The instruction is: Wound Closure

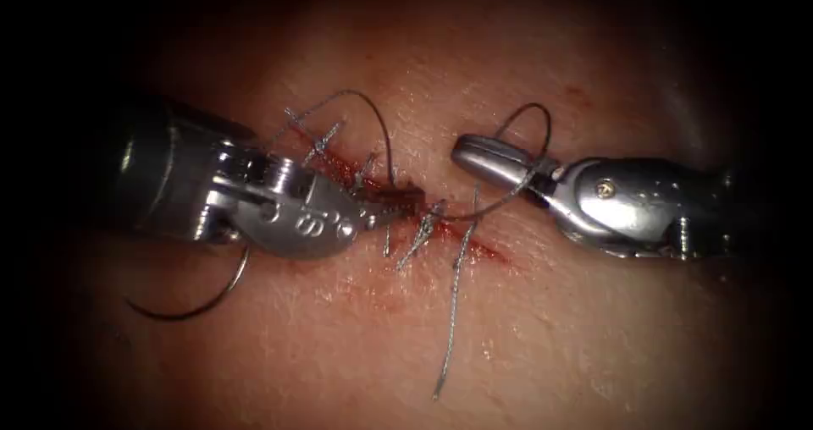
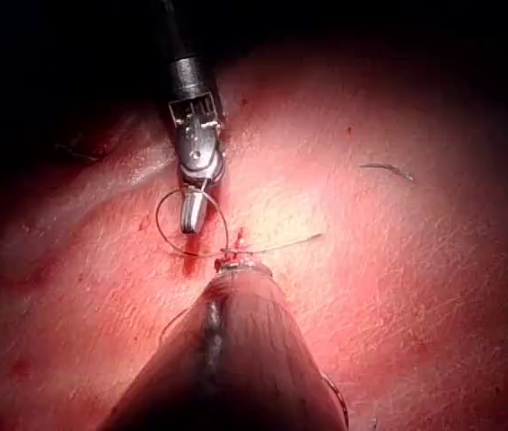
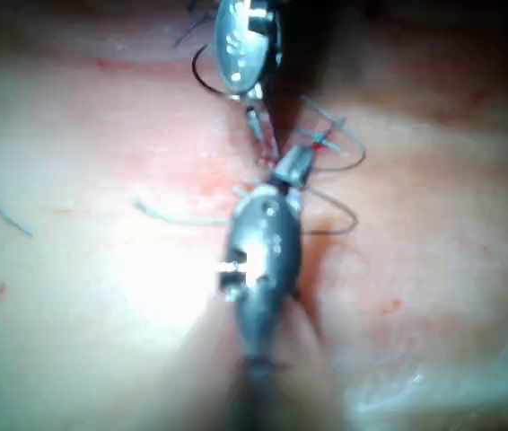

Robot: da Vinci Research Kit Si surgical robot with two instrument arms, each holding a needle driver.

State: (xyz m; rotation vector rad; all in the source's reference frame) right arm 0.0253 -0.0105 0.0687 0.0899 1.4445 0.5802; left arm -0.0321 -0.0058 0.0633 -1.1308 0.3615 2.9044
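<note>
Tissue lies pale pink and faintly grained under both tools, with the cut running across its middle from upper left to lower right. Red fluid stains the edges of the cut, darkest near its centre. Several short cut ends of thread stick up along the line of the cut, and one longer pale tail trails down over the tissue below it.

Thread, dark and thin, arches above the cut and drops into it near the centre. A second loop rises behind the right tool, wraps round its jaws, and runs on down to the cut. The right tool's jaws look closed, tips pointing left just above the right part of the cut; whether they actually pinch the thread or merely have it wound about them is hard to make out.

The left tool comes in from the left side with its tip down at the dark centre of the cut. Its jaws are narrow and look closed there, but what they grip is lost in the dark fluid. In the left wrist view its own shaft covers its tip.

A thin dark curve sweeps out from under the left tool over the tissue lower left; needle or thread, I cannot tell.
</note>
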